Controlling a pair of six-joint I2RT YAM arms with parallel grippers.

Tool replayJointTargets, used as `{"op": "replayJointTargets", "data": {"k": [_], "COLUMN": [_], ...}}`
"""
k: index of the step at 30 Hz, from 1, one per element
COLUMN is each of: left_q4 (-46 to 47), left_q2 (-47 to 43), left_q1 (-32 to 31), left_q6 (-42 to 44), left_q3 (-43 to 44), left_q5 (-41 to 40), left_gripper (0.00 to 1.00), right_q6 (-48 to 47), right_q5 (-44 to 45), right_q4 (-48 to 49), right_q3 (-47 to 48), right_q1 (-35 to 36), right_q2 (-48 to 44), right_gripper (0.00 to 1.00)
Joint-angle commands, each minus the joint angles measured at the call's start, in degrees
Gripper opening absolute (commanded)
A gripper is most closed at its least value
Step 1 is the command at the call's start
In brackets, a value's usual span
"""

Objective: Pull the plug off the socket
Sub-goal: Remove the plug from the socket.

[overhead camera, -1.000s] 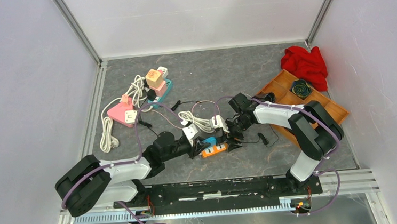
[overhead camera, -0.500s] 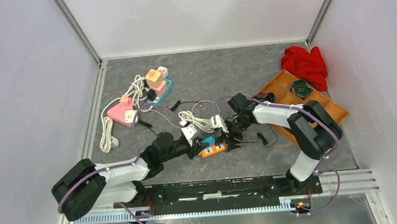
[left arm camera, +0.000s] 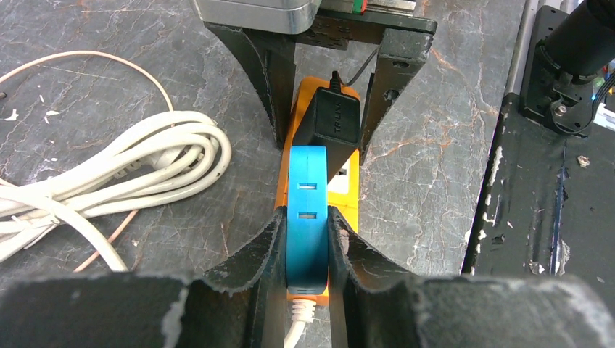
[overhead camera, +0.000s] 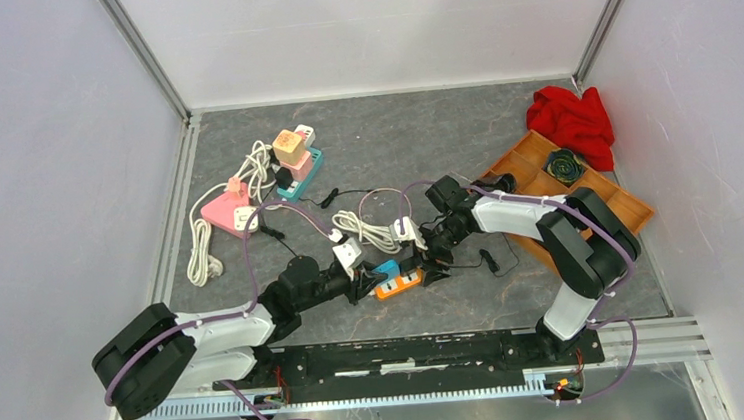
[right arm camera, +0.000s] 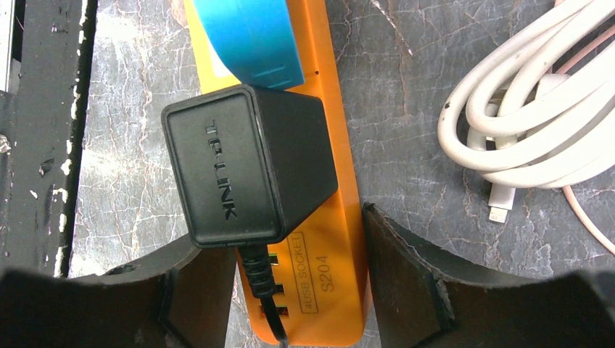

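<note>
In the overhead view the strip (overhead camera: 406, 282) lay just below the centre of the frame on the counter (overhead camera: 502, 130), with the plug (overhead camera: 387, 267) seated on its left end. The left end effector (overhead camera: 373, 278) came in from the lower left and the right end effector (overhead camera: 424, 262) from the right, so the two met head-on along the strip, probably one to pull and one to brace. A coiled cable (overhead camera: 375, 230) lay just above them, and a tray (overhead camera: 528, 140) sat well apart at the upper right, which left bare counter below and to the right. In the left wrist view the left end effector (left arm camera: 307, 225) was closed on the plug (left arm camera: 307, 181), its fingers flat on both blue sides. Beyond it the adapter (left arm camera: 335, 116) sat on the strip (left arm camera: 348, 199) right against the plug's far end, so room lay upward rather than forward. In the right wrist view the right end effector (right arm camera: 297, 268) gripped the strip (right arm camera: 326, 239) by its long edges, its fingers (right arm camera: 413, 275) half apart below the adapter (right arm camera: 239, 167), seemingly to hold it down. The cable (right arm camera: 522, 116) lay near at the right.
</note>
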Motion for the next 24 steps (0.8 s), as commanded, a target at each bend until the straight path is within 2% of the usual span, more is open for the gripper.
{"op": "replayJointTargets", "data": {"k": [1,7,9,10,12,15,22,24], "left_q4": [2.3,-1.5,-1.4,-1.3,-0.8,0.7,1.2,1.2], "left_q2": [-1.3,-1.0,-0.7,-0.5,0.2,0.8,1.6,1.6], "left_q1": [-1.0,-1.1,-1.1,-1.1,-1.1,-1.1,-1.2,-1.3], "left_q6": [0.3,4.2,4.3,4.2,3.7,2.8,2.1,2.2], "left_q3": [1.0,3.3,3.2,3.1,2.6,1.8,1.9,1.9], "left_q5": [4.3,3.7,3.9,4.2,4.5,5.0,6.0,6.0], "left_gripper": [0.02,0.02,0.02,0.02,0.02,0.02,0.02,0.02], "right_q6": [2.6,0.1,-1.7,-2.7,-4.0,-5.1,-7.9,-7.8], "right_q5": [11.0,8.5,7.4,6.5,5.1,3.9,0.6,0.2], "right_q4": [-1.3,-2.8,-3.9,-4.3,-4.7,-4.8,-6.6,-5.8], "right_q3": [-0.6,-0.4,-0.4,-0.5,-1.0,-1.6,-2.3,-3.1], "right_q1": [-1.1,-1.0,-1.1,-1.0,-1.0,-1.0,-1.0,-1.0], "right_q2": [3.3,2.9,2.1,1.5,0.4,-1.0,-4.3,-5.7], "right_gripper": [0.0,0.0,0.04,0.1,0.28,0.52,0.8,0.86]}}
